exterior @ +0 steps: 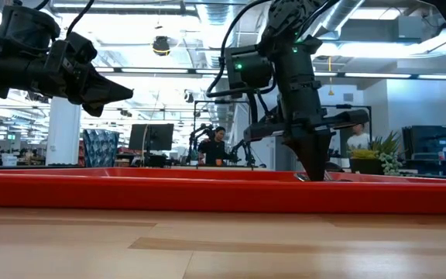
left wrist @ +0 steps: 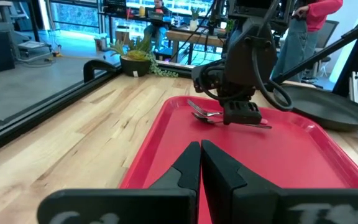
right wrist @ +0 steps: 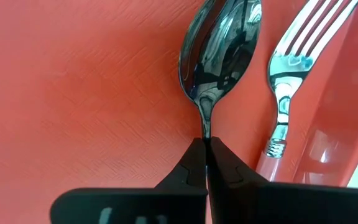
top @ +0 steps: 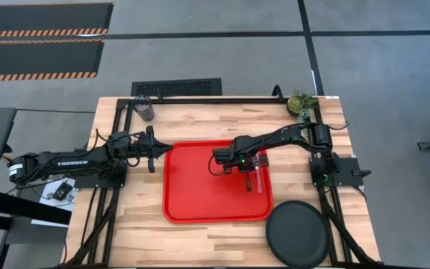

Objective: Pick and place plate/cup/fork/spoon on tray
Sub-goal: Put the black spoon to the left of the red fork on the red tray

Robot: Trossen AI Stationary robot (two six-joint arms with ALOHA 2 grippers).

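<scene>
Spoon (right wrist: pixel 219 46) placement is the step we judge to be in hand: the right gripper (right wrist: pixel 207 163) is clenched on its thin neck, and the bowl lies on the tray (right wrist: pixel 79 87), just beside the fork (right wrist: pixel 284 93), which rests near the tray's right rim. To do this well, we should open the fingers only a little and lift straight up, so that the spoon does not roll against the fork. Farther off, the left gripper (left wrist: pixel 201 163) hangs over the tray's left edge with its fingers pressed together and holding nothing. The plate (top: pixel 297 233) waits on the table near the tray's front right corner, and the cup (top: pixel 145 110) stands at the far left, well apart from the tray.
</scene>
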